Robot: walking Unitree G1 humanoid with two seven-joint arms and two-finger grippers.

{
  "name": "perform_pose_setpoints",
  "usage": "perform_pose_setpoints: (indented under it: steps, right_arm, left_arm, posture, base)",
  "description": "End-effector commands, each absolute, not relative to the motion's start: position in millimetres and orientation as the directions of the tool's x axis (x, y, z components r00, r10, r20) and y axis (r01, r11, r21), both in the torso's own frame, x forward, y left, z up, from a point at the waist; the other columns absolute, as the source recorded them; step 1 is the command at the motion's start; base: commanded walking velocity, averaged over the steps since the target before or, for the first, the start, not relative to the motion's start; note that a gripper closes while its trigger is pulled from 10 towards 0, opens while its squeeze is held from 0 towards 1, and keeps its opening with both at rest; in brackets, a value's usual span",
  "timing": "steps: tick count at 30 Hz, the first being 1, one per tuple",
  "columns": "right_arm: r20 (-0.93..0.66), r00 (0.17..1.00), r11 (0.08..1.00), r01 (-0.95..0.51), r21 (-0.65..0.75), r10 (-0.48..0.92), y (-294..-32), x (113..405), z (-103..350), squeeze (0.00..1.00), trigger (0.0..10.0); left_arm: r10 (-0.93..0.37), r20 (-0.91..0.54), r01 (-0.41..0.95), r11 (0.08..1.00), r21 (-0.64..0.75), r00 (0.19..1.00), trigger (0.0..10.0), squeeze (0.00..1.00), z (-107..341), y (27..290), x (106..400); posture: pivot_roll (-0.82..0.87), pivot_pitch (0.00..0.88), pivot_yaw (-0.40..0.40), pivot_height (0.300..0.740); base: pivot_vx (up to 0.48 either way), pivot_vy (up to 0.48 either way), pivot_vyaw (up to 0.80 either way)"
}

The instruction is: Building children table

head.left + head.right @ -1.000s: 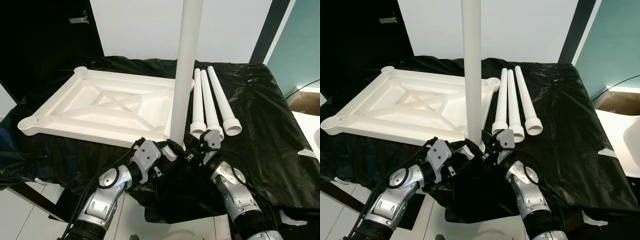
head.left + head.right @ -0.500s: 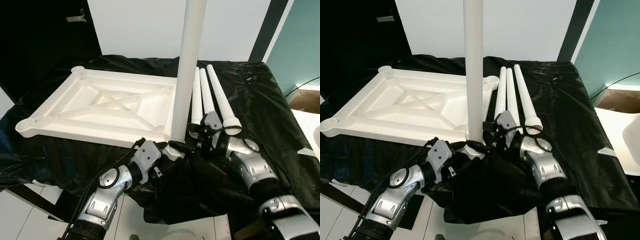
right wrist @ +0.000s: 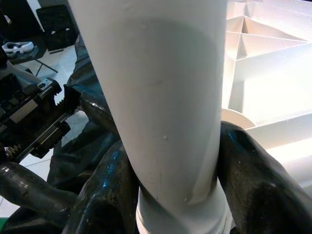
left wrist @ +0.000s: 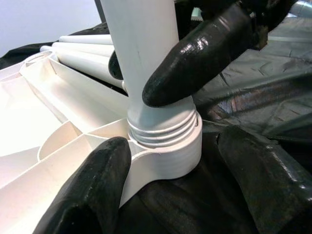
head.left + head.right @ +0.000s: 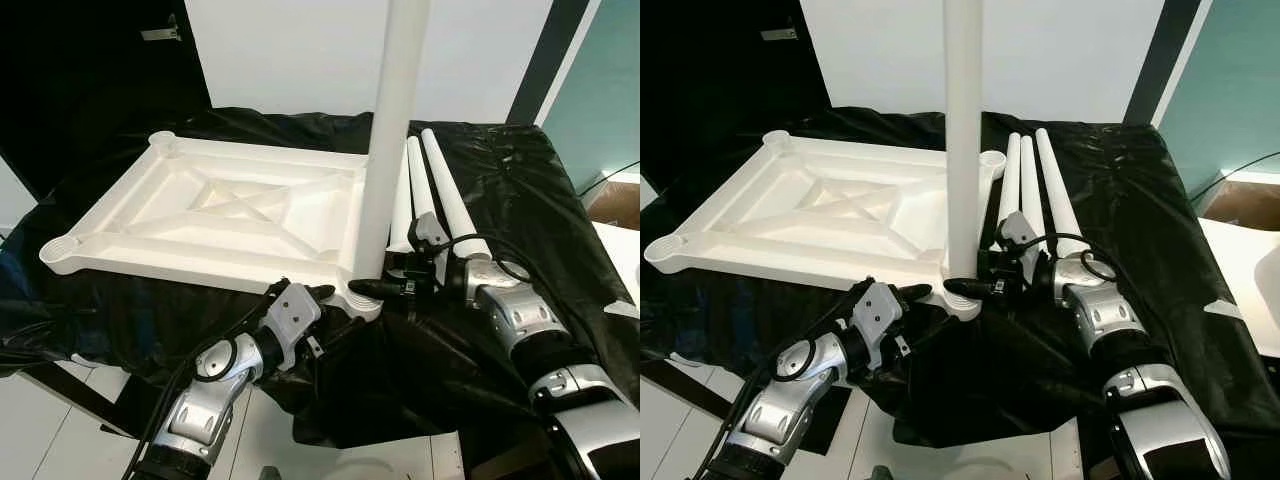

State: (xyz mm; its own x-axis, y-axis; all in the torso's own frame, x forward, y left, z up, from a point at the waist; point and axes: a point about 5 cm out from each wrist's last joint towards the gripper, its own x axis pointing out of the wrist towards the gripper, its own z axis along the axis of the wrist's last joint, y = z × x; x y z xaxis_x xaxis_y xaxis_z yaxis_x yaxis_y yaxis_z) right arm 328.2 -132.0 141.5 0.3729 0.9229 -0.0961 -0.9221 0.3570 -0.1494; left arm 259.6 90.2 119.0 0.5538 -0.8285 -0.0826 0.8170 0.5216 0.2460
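The white ribbed plastic tabletop [image 5: 215, 215] lies upside down on the table draped in black plastic sheeting [image 5: 540, 190]. One long white plastic tube leg [image 5: 385, 170] stands upright in the near corner socket [image 5: 362, 296], at about 6 o'clock of the tabletop's right edge.

Change over the last second: the right arm has swung from the lower right of the socket, at about 4 o'clock of the leg, round to its 3 o'clock side. The right gripper [image 5: 385, 289] now reaches in level across the sheeting, and its fingers [image 3: 251, 180] pinch the leg just above the threaded collar. The left gripper [image 5: 318, 292] has stayed at 7 o'clock of the socket; its fingers [image 4: 100, 183] are spread to either side of the socket, and whether they touch it cannot be told.

In the left wrist view a few thread rings show above the socket rim, so the leg is judged not fully seated. The regrip likely prepares a further twist.

Three spare white tube legs [image 5: 440, 200] lie side by side at 2 o'clock of the socket, just beside the right forearm. Three corner sockets remain unfilled.
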Motion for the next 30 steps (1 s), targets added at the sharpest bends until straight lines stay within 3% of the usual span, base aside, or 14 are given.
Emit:
perform_pose_setpoints:
  steps: [1, 3, 7, 8, 9, 11, 12, 13, 14, 18, 20, 28, 29, 30]
  right_arm:
    - [-0.048, 0.410, 0.399, -0.904, -0.154, 0.911, -131.8, 328.0, 143.3, 0.00, 0.0]
    - [-0.001, 0.470, 0.464, -0.873, -0.148, 0.883, -125.4, 316.2, 128.9, 0.00, 0.0]
    - [-0.003, 0.500, 0.491, -0.852, -0.178, 0.866, -119.2, 301.7, 111.7, 0.00, 0.0]
    - [-0.003, 0.500, 0.491, -0.852, -0.178, 0.866, -119.2, 301.7, 111.7, 0.00, 0.0]
    - [0.029, 0.552, 0.548, -0.819, -0.168, 0.833, -118.1, 299.4, 107.7, 0.00, 0.0]
    - [0.029, 0.552, 0.548, -0.819, -0.168, 0.833, -118.1, 299.4, 107.7, 0.00, 0.0]
    - [0.100, 0.629, 0.636, -0.750, -0.182, 0.771, -118.1, 298.9, 108.3, 0.00, 0.0]
    - [0.100, 0.629, 0.636, -0.750, -0.182, 0.771, -118.1, 298.9, 108.3, 0.00, 0.0]
    - [0.158, 0.686, 0.704, -0.687, -0.180, 0.710, -118.3, 298.6, 109.7, 0.00, 0.0]
    - [0.200, 0.741, 0.767, -0.621, -0.160, 0.641, -116.5, 298.7, 109.9, 0.00, 0.0]
    - [0.183, 0.739, 0.761, -0.633, -0.144, 0.649, -114.7, 299.6, 110.1, 0.00, 10.0]
    - [0.150, 0.718, 0.733, -0.658, -0.174, 0.680, -122.2, 312.0, 121.1, 0.00, 10.0]
    - [0.132, 0.698, 0.710, -0.680, -0.184, 0.703, -123.8, 314.6, 124.0, 0.36, 10.0]
    - [0.120, 0.684, 0.693, -0.695, -0.190, 0.719, -124.8, 316.2, 125.8, 0.36, 10.0]
  left_arm:
    - [-0.808, -0.082, 0.797, 0.550, 0.249, 0.583, 10.0, 0.00, 118.9, 92.4, 260.4]
    - [-0.807, -0.018, 0.792, 0.576, 0.201, 0.591, 10.0, 0.00, 126.5, 92.2, 261.3]
    - [-0.796, 0.067, 0.783, 0.605, 0.145, 0.602, 10.0, 0.00, 138.9, 93.5, 263.5]
    - [-0.796, 0.067, 0.783, 0.605, 0.145, 0.602, 10.0, 0.00, 138.9, 93.5, 263.5]
    - [-0.795, 0.068, 0.782, 0.605, 0.151, 0.603, 10.0, 0.00, 140.5, 95.0, 265.0]
    - [-0.795, 0.068, 0.782, 0.605, 0.151, 0.603, 10.0, 0.00, 140.5, 95.0, 265.0]
    - [-0.794, 0.072, 0.781, 0.606, 0.150, 0.603, 10.0, 0.00, 141.4, 96.2, 266.4]
    - [-0.794, 0.072, 0.781, 0.606, 0.150, 0.603, 10.0, 0.00, 141.4, 96.2, 266.4]
    - [-0.795, 0.073, 0.781, 0.606, 0.151, 0.603, 10.0, 0.00, 141.7, 96.7, 267.4]
    - [-0.799, 0.060, 0.784, 0.600, 0.159, 0.599, 10.0, 0.00, 139.3, 95.2, 267.8]
    - [-0.801, 0.046, 0.786, 0.596, 0.163, 0.597, 10.0, 0.00, 136.4, 94.4, 266.6]
    - [-0.800, 0.010, 0.789, 0.594, 0.159, 0.600, 10.0, 0.00, 129.8, 97.0, 263.9]
    - [-0.800, 0.007, 0.789, 0.594, 0.158, 0.600, 10.0, 0.00, 129.1, 98.1, 263.5]
    - [-0.799, 0.006, 0.789, 0.594, 0.157, 0.601, 10.0, 0.00, 128.7, 98.8, 263.2]
  posture:
    - [0.17, 0.000, -0.008, 0.740]
    - [0.16, 0.000, 0.000, 0.740]
    - [0.16, 0.000, 0.000, 0.740]
    - [0.16, 0.000, 0.000, 0.740]
    - [0.15, 0.000, 0.002, 0.740]
    - [0.15, 0.000, 0.002, 0.740]
    - [0.14, 0.000, 0.002, 0.740]
    - [0.14, 0.000, 0.002, 0.740]
    - [0.14, 0.000, 0.003, 0.740]
    - [0.13, 0.000, 0.000, 0.740]
    - [0.14, 0.000, -0.003, 0.740]
    - [0.14, 0.000, -0.007, 0.740]
    - [0.13, 0.000, -0.007, 0.740]
    - [0.13, 0.000, -0.007, 0.740]
  base:
    - [0.000, 0.000, 0.00]
    - [0.000, 0.000, 0.00]
    - [0.000, 0.000, 0.00]
    - [0.000, 0.000, 0.00]
    - [0.000, 0.000, 0.00]
    - [0.000, 0.000, 0.00]
    - [0.000, 0.000, 0.00]
    - [0.000, 0.000, 0.00]
    - [0.000, 0.000, 0.00]
    - [0.000, 0.000, 0.00]
    - [0.000, 0.000, 0.00]
    - [0.000, 0.000, 0.00]
    - [0.000, 0.000, 0.00]
    - [0.000, 0.000, 0.00]
